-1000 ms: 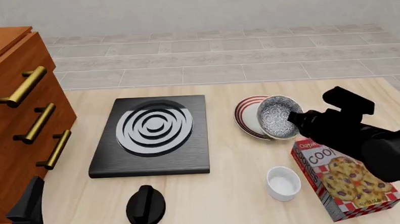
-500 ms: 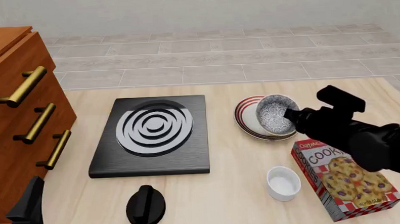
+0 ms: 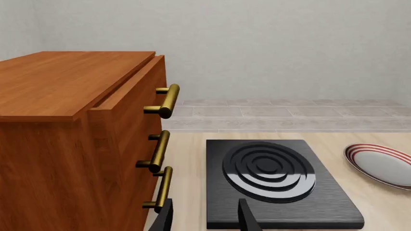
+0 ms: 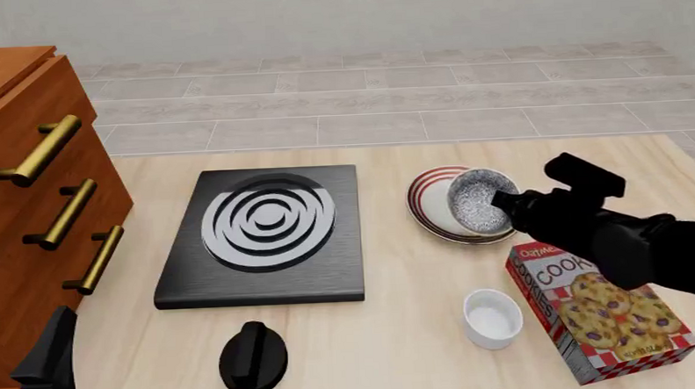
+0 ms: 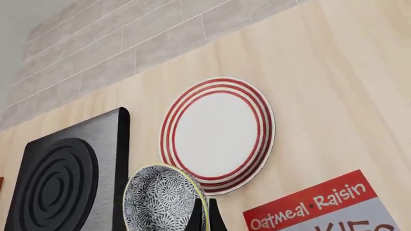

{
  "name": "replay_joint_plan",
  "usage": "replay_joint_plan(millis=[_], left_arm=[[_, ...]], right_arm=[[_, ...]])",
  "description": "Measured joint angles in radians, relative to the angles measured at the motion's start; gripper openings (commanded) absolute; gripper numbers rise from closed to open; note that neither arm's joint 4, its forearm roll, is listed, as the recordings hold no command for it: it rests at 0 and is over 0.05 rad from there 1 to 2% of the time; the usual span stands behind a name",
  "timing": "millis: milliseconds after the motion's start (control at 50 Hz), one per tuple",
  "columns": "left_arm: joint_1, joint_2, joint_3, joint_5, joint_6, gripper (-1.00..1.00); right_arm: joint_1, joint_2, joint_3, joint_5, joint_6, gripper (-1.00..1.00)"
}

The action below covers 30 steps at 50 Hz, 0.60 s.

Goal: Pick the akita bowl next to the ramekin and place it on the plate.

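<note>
The speckled akita bowl [image 4: 480, 203] hangs tilted on its side over the near right part of the red-striped plate [image 4: 424, 200]. My right gripper [image 4: 506, 207] is shut on its rim. The right wrist view shows the bowl [image 5: 161, 199] pinched between the fingers [image 5: 195, 217], with the plate [image 5: 218, 134] lying flat beyond it. Nearer to me on the table stands the white ramekin [image 4: 494, 317]. My left gripper [image 3: 205, 219] is open and holds nothing, low at the near left by the cabinet.
A cookie box [image 4: 599, 311] lies under the right arm, beside the ramekin. A black stove plate [image 4: 267, 233] sits left of the plate, with a black knob [image 4: 253, 357] in front of it. A wooden drawer cabinet [image 4: 31, 199] stands along the left edge.
My right gripper has carried the bowl a little to the left and further over the plate. The left arm has stayed still.
</note>
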Motion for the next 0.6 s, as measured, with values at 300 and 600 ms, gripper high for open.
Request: replay_joint_plan(millis=[300, 600], left_arm=[[0.0, 0.0, 0.0, 0.0, 0.0, 1.0], [0.0, 0.0, 0.0, 0.0, 0.0, 1.0]], right_arm=[[-0.02, 0.065, -0.028, -0.024, -0.011, -1.0], [-0.026, 0.117, -0.057, -0.04, -0.02, -1.0]])
